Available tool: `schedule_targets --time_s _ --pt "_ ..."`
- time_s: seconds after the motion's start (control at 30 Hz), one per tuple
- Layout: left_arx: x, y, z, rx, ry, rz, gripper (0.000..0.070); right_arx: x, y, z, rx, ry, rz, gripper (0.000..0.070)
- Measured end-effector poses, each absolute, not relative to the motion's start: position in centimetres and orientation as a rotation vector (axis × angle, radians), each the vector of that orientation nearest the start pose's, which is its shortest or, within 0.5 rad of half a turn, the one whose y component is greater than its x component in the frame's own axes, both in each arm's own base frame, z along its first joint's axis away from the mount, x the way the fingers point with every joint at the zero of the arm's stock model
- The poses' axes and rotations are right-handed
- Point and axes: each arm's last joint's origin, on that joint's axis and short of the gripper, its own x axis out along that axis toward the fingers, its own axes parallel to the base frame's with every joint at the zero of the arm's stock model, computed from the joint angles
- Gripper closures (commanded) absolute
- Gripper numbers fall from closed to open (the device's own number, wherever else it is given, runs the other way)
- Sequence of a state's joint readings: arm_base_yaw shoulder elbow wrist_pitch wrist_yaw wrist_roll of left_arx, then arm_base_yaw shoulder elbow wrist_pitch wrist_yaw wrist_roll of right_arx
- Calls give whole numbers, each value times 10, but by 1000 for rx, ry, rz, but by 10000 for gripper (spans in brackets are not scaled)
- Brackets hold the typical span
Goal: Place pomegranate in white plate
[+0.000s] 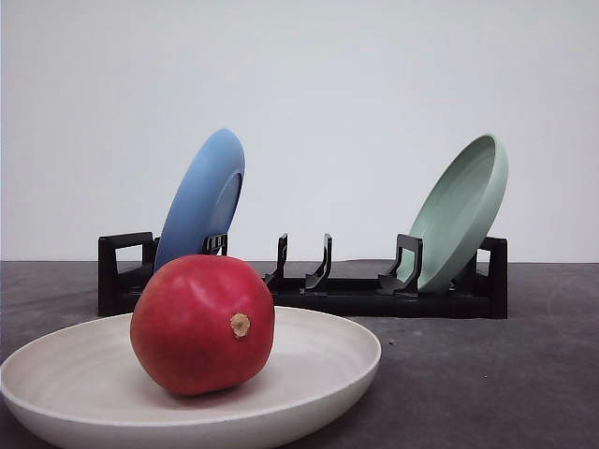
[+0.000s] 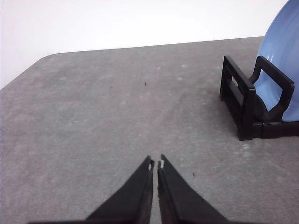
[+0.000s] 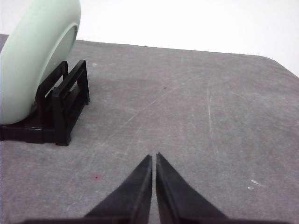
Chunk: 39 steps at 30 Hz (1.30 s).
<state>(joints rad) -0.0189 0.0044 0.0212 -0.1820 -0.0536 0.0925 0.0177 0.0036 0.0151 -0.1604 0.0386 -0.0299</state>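
Pomegranate [image 1: 202,324]: sitting inside the white plate [image 1: 328,360], left of centre, stem scar facing the camera; placement is looking complete. Left gripper [image 2: 155,164] and right gripper [image 3: 153,157]: both pinching closed on nothing, best kept clear of the plate. Surface: grey mottled tabletop [image 3: 187,102] carrying a black dish rack [image 1: 309,281] that is propping a blue plate [image 1: 201,196] and a pale green plate [image 1: 459,210] before a plain white wall.

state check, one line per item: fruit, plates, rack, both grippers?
pomegranate: resting in the white plate, stem scar facing the camera
white plate: flat on the table, holding the fruit
blue plate: standing tilted in the rack's left end
green plate: standing tilted in the rack's right end
rack: middle slots free
left gripper: shut, holding nothing
right gripper: shut, holding nothing
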Motion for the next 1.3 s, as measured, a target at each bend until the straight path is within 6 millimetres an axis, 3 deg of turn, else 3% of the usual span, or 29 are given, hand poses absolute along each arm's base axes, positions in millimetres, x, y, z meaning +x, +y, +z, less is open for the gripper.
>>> schedule_targets --time_s 1.3 --pt "95 0 153 98 167 27 700 96 1 153 -34 149 -18 693"
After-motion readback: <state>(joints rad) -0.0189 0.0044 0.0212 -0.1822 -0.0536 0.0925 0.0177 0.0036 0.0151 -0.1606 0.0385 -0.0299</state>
